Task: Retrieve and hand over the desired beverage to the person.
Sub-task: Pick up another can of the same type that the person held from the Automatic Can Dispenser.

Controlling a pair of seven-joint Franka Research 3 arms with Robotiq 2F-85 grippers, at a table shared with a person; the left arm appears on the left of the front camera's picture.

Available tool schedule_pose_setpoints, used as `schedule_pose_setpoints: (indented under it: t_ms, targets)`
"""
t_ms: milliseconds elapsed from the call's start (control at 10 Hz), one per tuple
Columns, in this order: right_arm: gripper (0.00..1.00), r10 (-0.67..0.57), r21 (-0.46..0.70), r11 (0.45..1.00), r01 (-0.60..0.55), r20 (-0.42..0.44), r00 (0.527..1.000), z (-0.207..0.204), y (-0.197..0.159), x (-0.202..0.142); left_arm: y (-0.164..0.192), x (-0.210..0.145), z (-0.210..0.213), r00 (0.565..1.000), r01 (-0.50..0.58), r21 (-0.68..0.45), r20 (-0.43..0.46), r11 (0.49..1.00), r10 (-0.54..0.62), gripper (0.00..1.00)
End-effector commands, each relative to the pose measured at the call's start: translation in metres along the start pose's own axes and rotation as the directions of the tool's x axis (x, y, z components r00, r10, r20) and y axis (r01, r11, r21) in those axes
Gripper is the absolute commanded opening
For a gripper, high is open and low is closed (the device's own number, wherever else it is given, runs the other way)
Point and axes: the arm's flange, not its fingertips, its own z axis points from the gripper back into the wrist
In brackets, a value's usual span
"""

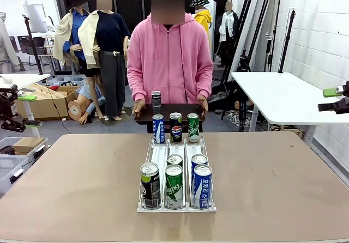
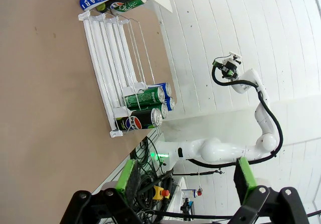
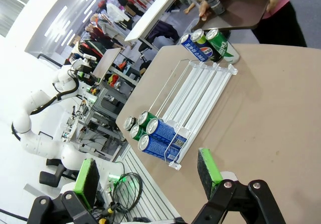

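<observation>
The person (image 1: pixel 170 52) in a pink hooded sweatshirt stands at the far side, holding a dark tray (image 1: pixel 143 114) with one dark can (image 1: pixel 156 99) on it. A white wire rack (image 1: pixel 175 169) lies mid-table. At its far end stand a blue can (image 1: pixel 158 128), a black Pepsi can (image 1: pixel 175 127) and a green can (image 1: pixel 193 127). Several cans (image 1: pixel 174 184) crowd its near end. My left gripper (image 1: pixel 30 111) hangs open off the table's left side, and my right gripper (image 1: pixel 330 99) open off the right. Both are far from the rack and hold nothing.
In the left wrist view the rack (image 2: pixel 108 58) lies ahead of the open left gripper (image 2: pixel 186 179). In the right wrist view the rack (image 3: pixel 200 83) and the person's tray (image 3: pixel 246 13) lie beyond the open right gripper (image 3: pixel 148 176). A white table (image 1: pixel 283 96) stands at right.
</observation>
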Motion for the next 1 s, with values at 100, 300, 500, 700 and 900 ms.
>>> schedule_pose_setpoints:
  t_ms: [100,300,500,700,900]
  targets:
    - [1.0,0.014,-0.024,1.0,-0.015,-0.043,0.999,-0.024,0.024,0.001,-0.002,-0.003,0.0,1.0,0.002,0.002,0.008,1.0,-0.002,1.0]
    - [1.0,0.059,-0.041,0.997,-0.063,-0.094,0.994,-0.041,0.048,0.002,-0.002,-0.003,0.0,1.0,0.002,0.002,0.008,1.0,-0.002,1.0]
    - [1.0,0.097,-0.044,0.994,-0.105,-0.159,0.983,-0.067,0.07,0.0,-0.002,-0.003,0.0,1.0,0.002,0.002,0.008,1.0,-0.002,1.0]
    - [1.0,0.129,-0.06,0.987,-0.147,-0.239,0.962,-0.098,0.089,-0.006,-0.002,-0.003,0.0,1.0,0.002,0.002,0.008,1.0,-0.002,1.0]
    - [1.0,0.155,-0.07,0.98,-0.184,-0.304,0.94,-0.127,0.102,-0.016,-0.002,-0.003,0.0,1.0,0.002,0.002,0.008,1.0,-0.002,1.0]
